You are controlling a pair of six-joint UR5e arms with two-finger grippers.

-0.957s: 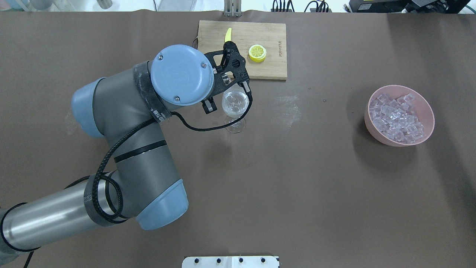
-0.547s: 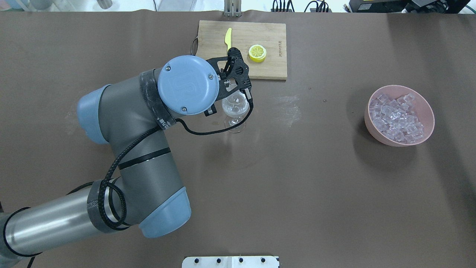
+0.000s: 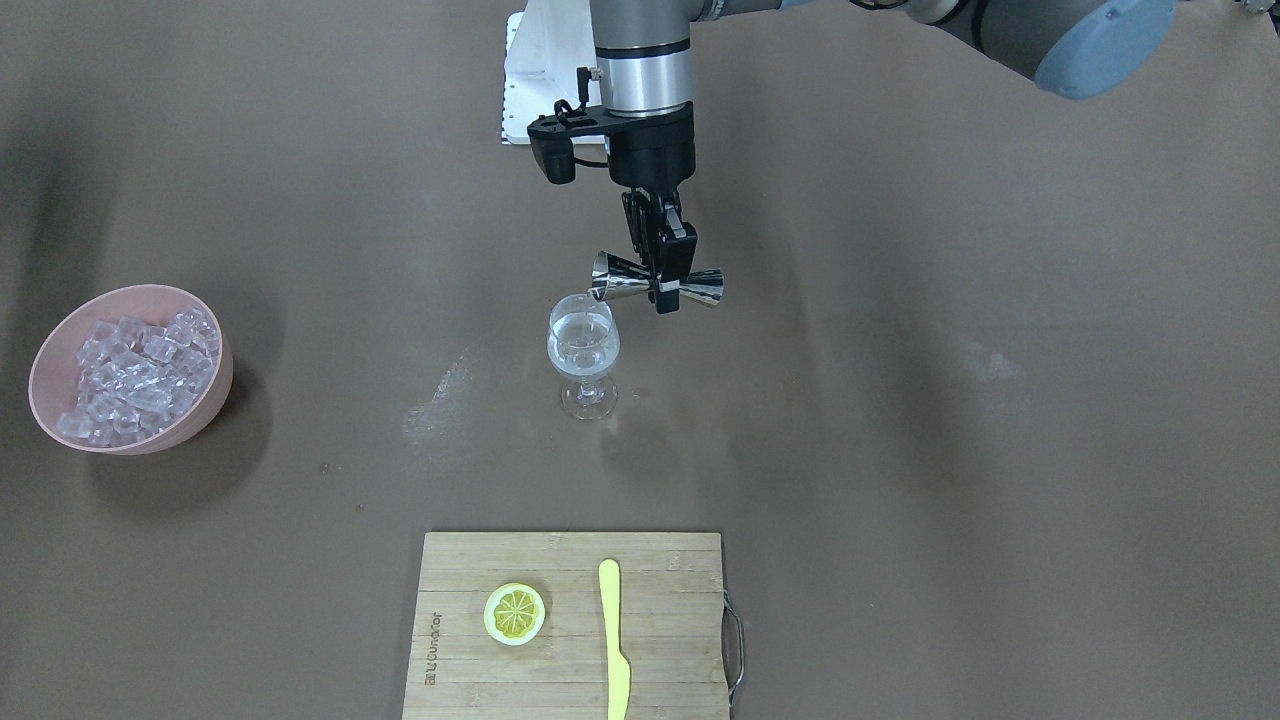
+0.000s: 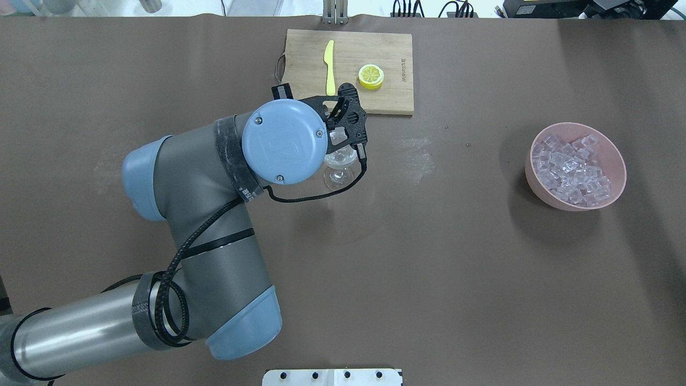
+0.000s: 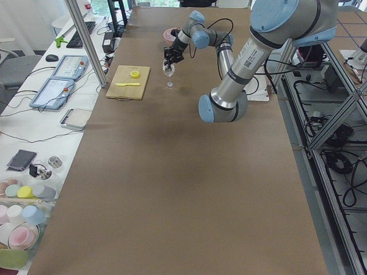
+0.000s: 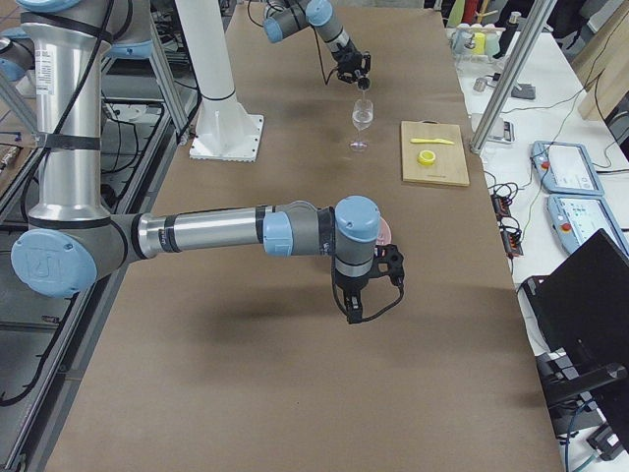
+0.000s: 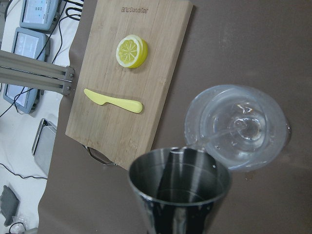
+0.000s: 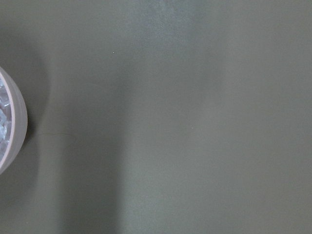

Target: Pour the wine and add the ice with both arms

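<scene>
My left gripper (image 3: 662, 280) is shut on the waist of a steel jigger (image 3: 655, 283), which lies on its side with one mouth at the rim of the wine glass (image 3: 583, 350). The glass stands upright with clear liquid in its bowl. In the left wrist view a thin clear streak runs from the jigger (image 7: 179, 195) lip into the glass (image 7: 236, 126). The ice (image 4: 572, 169) fills a pink bowl (image 4: 616, 177) at the right. My right gripper (image 6: 362, 295) hangs low beside that bowl, showing only in the exterior right view; I cannot tell whether it is open or shut.
A wooden cutting board (image 4: 394, 96) at the far edge carries a lemon half (image 4: 371, 76) and a yellow knife (image 4: 329, 65). A white base plate (image 3: 530, 70) sits at the robot's side. The left arm's wrist (image 4: 284, 142) covers part of the glass from above.
The left wrist has shifted right and toward the robot and turned, while the gripper's fingers have stayed almost in place. The knife on the board is now uncovered.
</scene>
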